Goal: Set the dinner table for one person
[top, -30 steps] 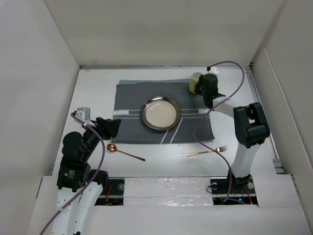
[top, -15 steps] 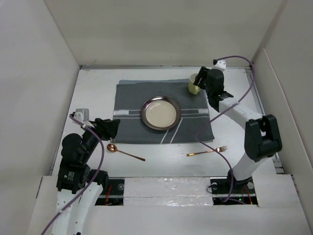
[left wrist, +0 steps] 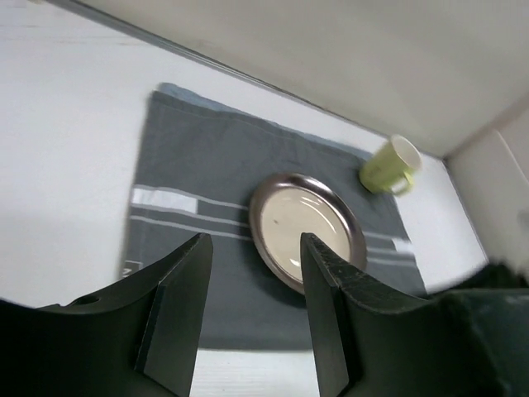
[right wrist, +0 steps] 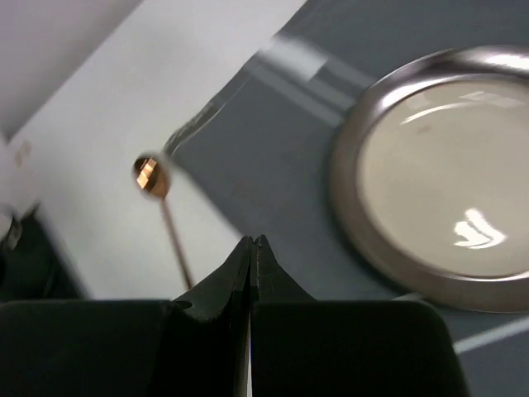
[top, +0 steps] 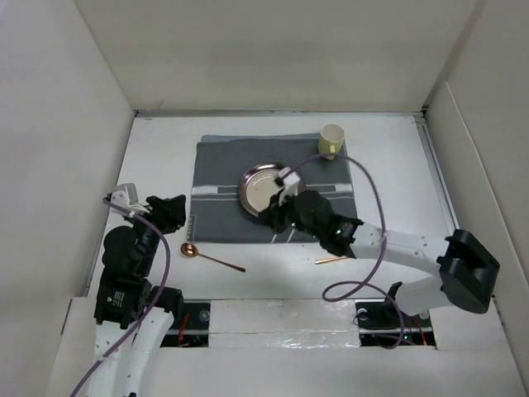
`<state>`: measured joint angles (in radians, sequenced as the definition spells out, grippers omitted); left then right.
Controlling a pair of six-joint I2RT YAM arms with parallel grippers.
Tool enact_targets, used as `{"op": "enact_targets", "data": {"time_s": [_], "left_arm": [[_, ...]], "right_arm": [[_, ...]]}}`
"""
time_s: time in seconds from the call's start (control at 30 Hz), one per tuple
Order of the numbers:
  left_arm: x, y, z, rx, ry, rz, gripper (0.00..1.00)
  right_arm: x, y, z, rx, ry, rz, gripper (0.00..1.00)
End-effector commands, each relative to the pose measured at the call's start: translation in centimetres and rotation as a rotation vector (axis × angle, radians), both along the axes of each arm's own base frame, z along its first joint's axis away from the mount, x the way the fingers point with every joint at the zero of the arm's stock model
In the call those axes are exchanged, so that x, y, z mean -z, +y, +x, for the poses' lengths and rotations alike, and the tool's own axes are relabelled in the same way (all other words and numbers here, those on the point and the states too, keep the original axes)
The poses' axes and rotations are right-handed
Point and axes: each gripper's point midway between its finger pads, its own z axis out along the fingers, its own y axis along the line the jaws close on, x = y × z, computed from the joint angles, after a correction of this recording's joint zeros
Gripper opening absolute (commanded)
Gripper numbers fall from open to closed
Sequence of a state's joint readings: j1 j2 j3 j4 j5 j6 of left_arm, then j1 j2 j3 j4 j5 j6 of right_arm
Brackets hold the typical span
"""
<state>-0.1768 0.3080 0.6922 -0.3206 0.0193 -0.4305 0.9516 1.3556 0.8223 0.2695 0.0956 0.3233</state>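
Hovering right tool (right wrist: 250, 244): clenched shut, empty, well above the placemat (right wrist: 273, 190), just beside the plate (right wrist: 430, 165).
Left tool (left wrist: 253, 240): fingers parted, grasping nothing.
Spoon (top: 211, 257): near the placemat's front edge.
Tabletop (top: 157, 149): underneath everything, between white side panels.

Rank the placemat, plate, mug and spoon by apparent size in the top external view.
1. Placemat.
2. Plate, partly hidden.
3. Spoon and mug: unsure, since the spoon looks longer and the mug bulkier.
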Motion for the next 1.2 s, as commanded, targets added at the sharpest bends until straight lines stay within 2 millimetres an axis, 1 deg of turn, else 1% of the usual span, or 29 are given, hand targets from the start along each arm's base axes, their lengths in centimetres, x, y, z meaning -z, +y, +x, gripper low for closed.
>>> {"op": "enact_targets", "data": {"time_s": [0.0, 0.03, 0.07, 0.1, 0.13, 0.17, 0.2, 0.23, 0.27, 0.33, 0.37, 0.4, 0.47, 0.53, 0.6, 0.63, 0.67, 0.7, 0.73, 0.77, 0.87, 0.93, 1.0, 1.07, 1.13, 1.17], "left_arm": [[-1.7, 3.9, -0.1, -0.238, -0.031, -0.064, 0.44], [-1.5, 4.3, -0.1, -0.265, -0.017, -0.073, 0.44], [-1.1, 5.1, -0.2, -0.312, 0.001, -0.088, 0.45], [-0.9, 5.3, -0.3, -0.325, 0.007, -0.089, 0.46], [-0.9, 5.4, -0.4, -0.330, 0.002, -0.093, 0.46], [-0.9, 5.4, -0.5, -0.332, 0.002, -0.095, 0.46], [-1.0, 5.5, -0.6, -0.333, -0.005, -0.096, 0.46], [-1.2, 5.5, -0.7, -0.334, -0.011, -0.097, 0.46], [-1.1, 5.6, -0.8, -0.340, -0.011, -0.099, 0.46], [-1.1, 5.5, -0.8, -0.332, -0.014, -0.097, 0.46], [-1.2, 5.3, -0.8, -0.321, -0.017, -0.096, 0.46], [-1.2, 5.2, -0.8, -0.315, -0.018, -0.093, 0.46], [-1.1, 5.1, -0.7, -0.310, -0.012, -0.089, 0.47], [-1.3, 5.1, -0.9, -0.305, -0.023, -0.092, 0.47], [-1.3, 5.1, -0.9, -0.305, -0.026, -0.093, 0.47], [-1.3, 5.2, -0.9, -0.308, -0.024, -0.092, 0.47], [-1.3, 5.3, -1.0, -0.313, -0.024, -0.093, 0.47], [-1.4, 5.3, -1.0, -0.313, -0.025, -0.095, 0.47], [-1.5, 5.3, -1.1, -0.313, -0.028, -0.098, 0.47], [-1.5, 5.3, -1.1, -0.314, -0.033, -0.099, 0.47], [-1.5, 5.3, -1.1, -0.313, -0.031, -0.099, 0.47], [-1.4, 5.2, -1.1, -0.308, -0.030, -0.097, 0.47], [-1.7, 5.2, -1.3, -0.307, -0.041, -0.101, 0.47], [-1.7, 5.4, -1.3, -0.315, -0.040, -0.100, 0.47], [-1.8, 5.4, -1.5, -0.318, -0.046, -0.104, 0.47], [-1.9, 5.5, -1.5, -0.319, -0.049, -0.106, 0.47]], "right_arm": [[0.9, 4.1, -3.6, -0.161, -0.007, -0.031, 0.00], [3.0, 6.0, -5.4, -0.205, 0.010, -0.088, 0.01], [3.9, 6.9, -5.9, -0.225, 0.015, -0.123, 0.08], [5.1, 7.7, -6.3, -0.235, 0.026, -0.164, 0.27], [4.2, 9.5, -6.7, -0.254, 0.011, -0.152, 0.34], [6.8, 10.6, -7.0, -0.273, 0.033, -0.203, 0.41], [7.5, 11.3, -7.1, -0.288, 0.032, -0.222, 0.49], [6.7, 12.8, -7.1, -0.297, 0.019, -0.207, 0.51], [8.7, 13.6, -7.7, -0.316, 0.034, -0.243, 0.52], [9.6, 14.6, -7.9, -0.324, 0.023, -0.280, 0.53], [10.2, 15.8, -8.3, -0.336, 0.019, -0.295, 0.53], [10.9, 15.6, -8.1, -0.325, 0.024, -0.329, 0.53], [11.1, 16.2, -7.9, -0.308, 0.008, -0.348, 0.53], [12.8, 16.5, -7.7, -0.309, 0.008, -0.382, 0.53], [13.2, 16.6, -7.7, -0.316, 0.010, -0.397, 0.53], [14.2, 16.7, -7.7, -0.320, 0.020, -0.416, 0.53], [14.5, 17.0, -8.1, -0.330, 0.021, -0.420, 0.53], [14.5, 17.4, -8.1, -0.337, 0.016, -0.418, 0.53], [15.3, 17.6, -8.1, -0.346, 0.019, -0.432, 0.53], [15.8, 17.8, -8.7, -0.358, 0.018, -0.446, 0.52], [16.4, 18.1, -8.4, -0.336, 0.007, -0.476, 0.51], [16.3, 18.4, -8.1, -0.332, -0.005, -0.477, 0.49], [16.9, 18.5, -8.3, -0.329, -0.008, -0.501, 0.45], [17.2, 18.5, -8.1, -0.318, -0.006, -0.510, 0.34], [17.6, 18.5, -8.2, -0.319, 0.002, -0.512, 0.28], [17.8, 18.3, -8.2, -0.314, 0.004, -0.518, 0.23]]}}
